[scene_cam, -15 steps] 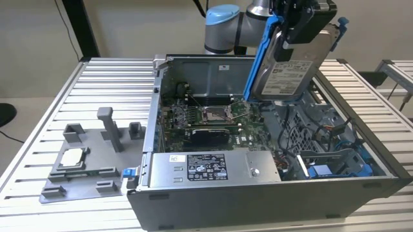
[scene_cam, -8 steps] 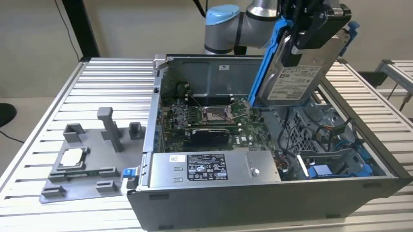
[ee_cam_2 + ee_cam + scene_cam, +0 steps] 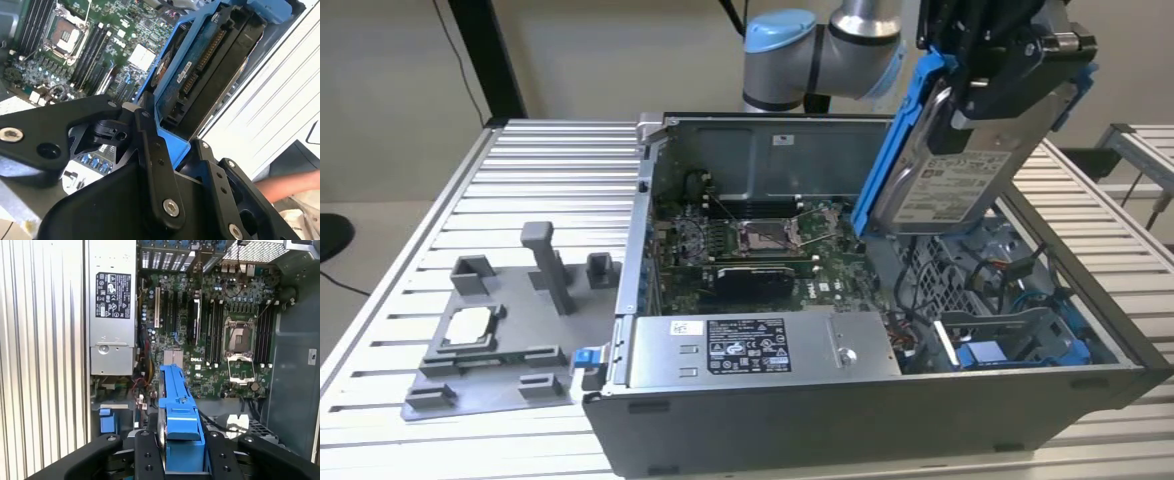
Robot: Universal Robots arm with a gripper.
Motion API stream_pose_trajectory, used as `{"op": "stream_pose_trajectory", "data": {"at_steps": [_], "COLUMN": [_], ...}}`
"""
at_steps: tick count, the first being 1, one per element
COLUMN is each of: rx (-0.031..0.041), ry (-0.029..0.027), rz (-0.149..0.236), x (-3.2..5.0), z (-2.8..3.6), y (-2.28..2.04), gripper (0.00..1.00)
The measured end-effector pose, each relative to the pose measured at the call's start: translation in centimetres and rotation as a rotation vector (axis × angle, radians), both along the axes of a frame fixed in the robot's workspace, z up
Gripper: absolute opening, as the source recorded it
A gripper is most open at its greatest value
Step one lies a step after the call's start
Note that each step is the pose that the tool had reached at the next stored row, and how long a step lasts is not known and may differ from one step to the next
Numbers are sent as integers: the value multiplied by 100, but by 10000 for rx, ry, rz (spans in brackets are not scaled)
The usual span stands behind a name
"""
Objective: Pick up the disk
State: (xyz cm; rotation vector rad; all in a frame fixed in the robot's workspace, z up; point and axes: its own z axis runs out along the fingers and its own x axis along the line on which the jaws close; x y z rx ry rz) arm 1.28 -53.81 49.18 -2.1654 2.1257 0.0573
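The gripper is clamped narrow on the top end of the disk, which hangs clear above the far right of the open case, long axis tilted steeply down toward the motherboard.

arm raised high — gripper jaws clamped on the disk.

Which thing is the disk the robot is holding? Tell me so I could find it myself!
Find the big open computer case on the metal table. Above its far corner, at the exterior view's right, the black pincer holds the disk up in the air. It is a flat silver hard drive with a white label and a blue frame, unlike the grey power box lying inside the case.
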Motion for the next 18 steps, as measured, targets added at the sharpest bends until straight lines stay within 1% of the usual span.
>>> {"op": "stream_pose_trajectory", "data": {"at_steps": [2,5,6,7,8,9,11,15,16,18], "rx": [1,0,0,0,2,2,-2,-10,-13,-17], "ry": [0,-1,-11,-43,-97,-166,-319,-529,-572,-596], "rz": [0,-1,-2,-3,-7,-10,-23,-123,-155,-197], "x": [19,30,30,30,30,32,36,41,46,67], "z": [0,-2,-4,-9,-15,-19,-24,-46,-54,-76], "y": [-46,-127,-144,-155,-160,-162,-164,-166,-166,-166], "gripper": [0,0,0,0,0,0,0,0,0,0]}}
